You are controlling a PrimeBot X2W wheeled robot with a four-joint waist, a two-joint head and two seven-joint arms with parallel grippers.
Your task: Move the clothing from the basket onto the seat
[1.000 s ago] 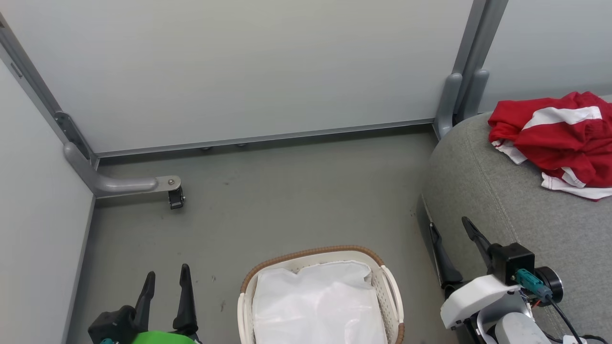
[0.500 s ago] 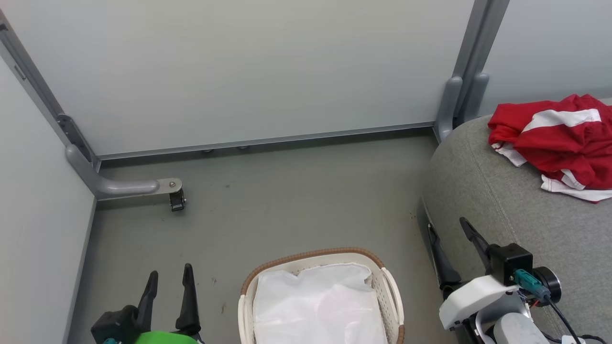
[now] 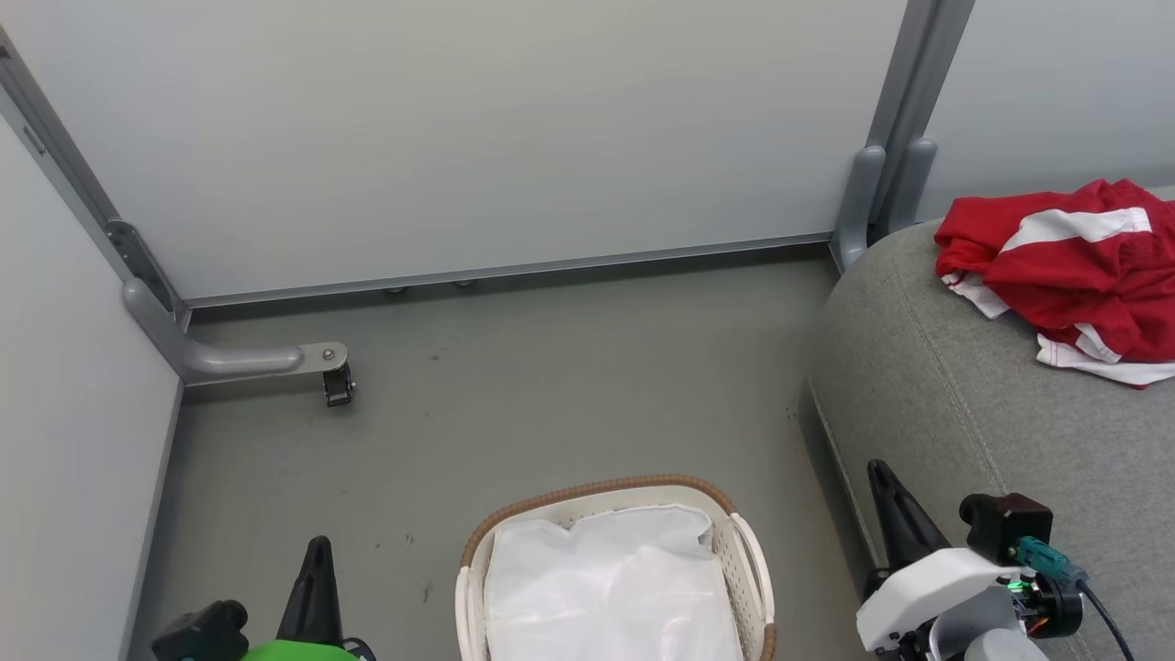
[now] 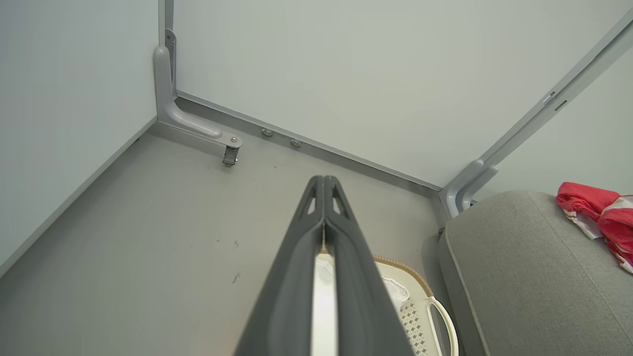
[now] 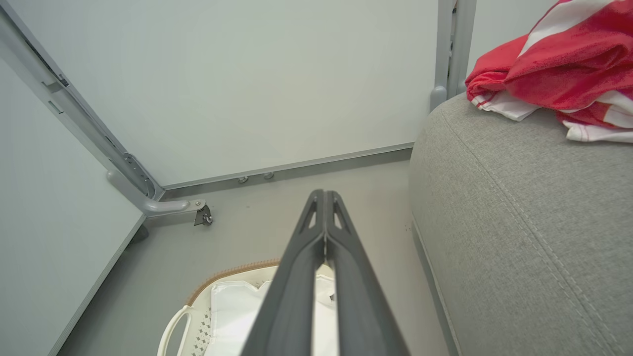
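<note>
We see the clothing (image 3: pixel 1069 275) lying on the seat (image 3: pixel 955 404) — a rumpled red heap with white stripes and white panels. It sits toward the far right of the head view and runs off that view's right edge. The seat is a big grey cushion with a rounded edge and a stitched seam, and it stands on the floor (image 3: pixel 551 386) to the right of the basket (image 3: pixel 597 487).

The basket is at the bottom middle of the head view, near the seat but apart from it. It is white and perforated, with a brown woven rim at its far end. Inside it we see the white lining (image 3: pixel 606 588), creased and loose.

The left end effector (image 3: pixel 319 545) is at the lower left of the head view, to the left of the basket and above the floor. Its two dark fingers are pressed together, closed on nothing. In the left wrist view the fingertips meet in a single point.

The right end effector (image 3: pixel 877 468) is at the lower right, in front of the seat's near side and to the right of the basket. It too is closed with nothing between its fingers — the right wrist view shows the tips touching, with the basket's far rim below them.

Behind it all stands a pale wall panel (image 3: pixel 459 138). A grey bracket (image 3: pixel 239 358) with a small caster (image 3: pixel 338 387) juts from the left corner. A grey post (image 3: pixel 881 184) rises just beside the seat's far corner.
</note>
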